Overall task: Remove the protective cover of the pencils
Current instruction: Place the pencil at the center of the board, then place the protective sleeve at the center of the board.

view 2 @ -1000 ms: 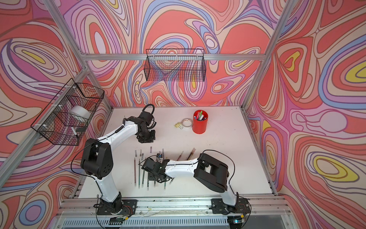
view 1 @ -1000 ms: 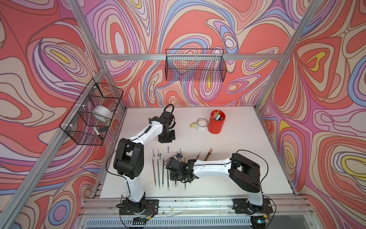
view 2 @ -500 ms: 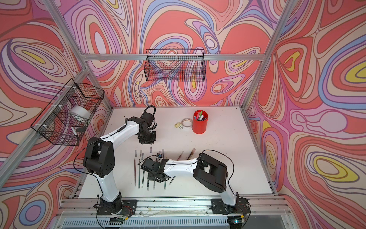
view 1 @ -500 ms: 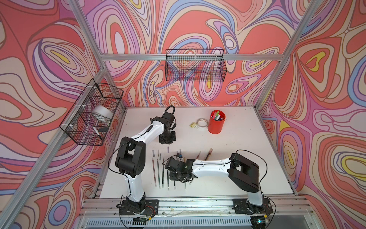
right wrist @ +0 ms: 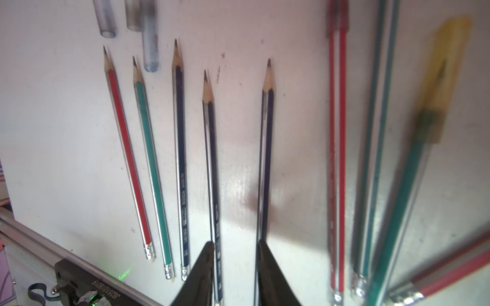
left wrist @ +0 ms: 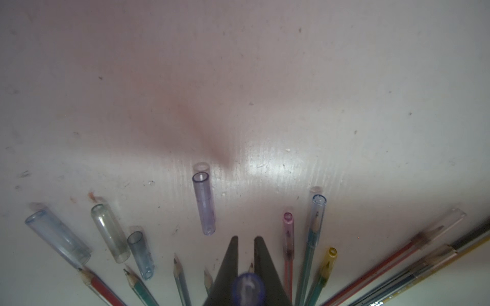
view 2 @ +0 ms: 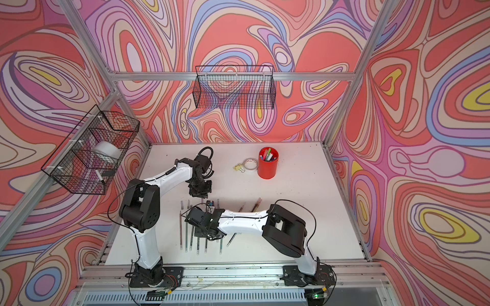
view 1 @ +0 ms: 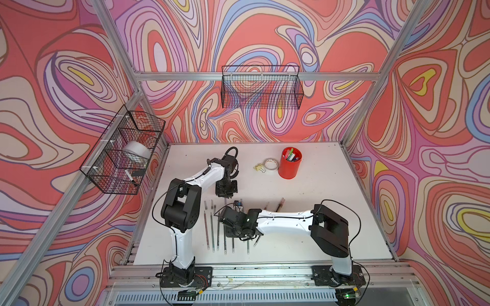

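**Calling it: something round is going to roll**

Standing next to the rig here. The glossy white tabletop [view 1: 298,200] looks slick and a bit scuffed, so I reckon anything round skates on it if nudged.

The right hand [right wrist: 236,242] hangs low over the row of thin striped wooden pencils [right wrist: 180,159] lying at the front-middle of the tabletop. Its black wedge fingers are parted only narrowly with nothing between them, and there's a dark pencil right by each tip. My guess is that if it drops from there, it pins or kicks a bare pencil into its neighbours.

The left hand [left wrist: 246,237], out past the pencil tips, is pinched closed on what looks like a blue-violet plastic cap [left wrist: 248,288]. A careless release could bounce it in among the points.

Five pencils on the left arm's side lie bare, with sharp tips. Several on the other side wear covers, one of them a see-through yellow plastic cap [right wrist: 448,66].

Smallest stuff: clear hollow plastic tubes [left wrist: 203,201] lying loose beyond the tips. They're smooth and cylindrical, so probably the first to wander.
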Robot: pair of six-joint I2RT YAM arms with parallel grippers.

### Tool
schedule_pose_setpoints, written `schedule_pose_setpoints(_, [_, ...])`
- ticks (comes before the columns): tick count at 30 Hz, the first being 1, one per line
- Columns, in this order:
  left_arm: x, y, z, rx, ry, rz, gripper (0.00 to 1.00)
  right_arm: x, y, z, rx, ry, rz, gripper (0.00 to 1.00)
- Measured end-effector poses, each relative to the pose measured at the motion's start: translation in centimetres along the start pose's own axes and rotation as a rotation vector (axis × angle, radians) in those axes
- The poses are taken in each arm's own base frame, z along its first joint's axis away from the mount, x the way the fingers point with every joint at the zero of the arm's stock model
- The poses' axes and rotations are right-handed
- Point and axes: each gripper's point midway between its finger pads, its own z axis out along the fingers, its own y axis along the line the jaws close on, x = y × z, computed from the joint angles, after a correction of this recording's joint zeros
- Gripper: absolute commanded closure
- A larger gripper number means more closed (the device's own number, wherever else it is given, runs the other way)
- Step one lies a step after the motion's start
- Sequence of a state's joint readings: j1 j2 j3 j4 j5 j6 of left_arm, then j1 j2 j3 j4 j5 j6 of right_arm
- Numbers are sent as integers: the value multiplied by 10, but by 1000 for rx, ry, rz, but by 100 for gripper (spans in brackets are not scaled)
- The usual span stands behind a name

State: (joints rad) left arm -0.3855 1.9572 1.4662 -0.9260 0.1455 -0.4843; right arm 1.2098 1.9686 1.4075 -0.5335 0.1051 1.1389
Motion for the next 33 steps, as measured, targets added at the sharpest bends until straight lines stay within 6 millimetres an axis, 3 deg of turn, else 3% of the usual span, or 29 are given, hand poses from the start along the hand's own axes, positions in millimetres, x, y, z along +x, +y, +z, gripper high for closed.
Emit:
schedule_pose_setpoints(7, [5, -2, 13, 9, 46, -14, 97, -12, -11, -27, 12, -74, 13, 69])
schedule_pose_setpoints(16, [6, -1, 18, 1, 61, -23, 93, -18, -48, -21, 85, -82, 62, 70])
schedule_pose_setpoints(25, [9, 1, 22, -9, 79, -25, 85, -19, -48, -20, 80, -85, 69, 70])
schedule_pose_setpoints(33, [11, 1, 24, -13, 85, -21, 70, -19, -47, -20, 76, -85, 69, 72])
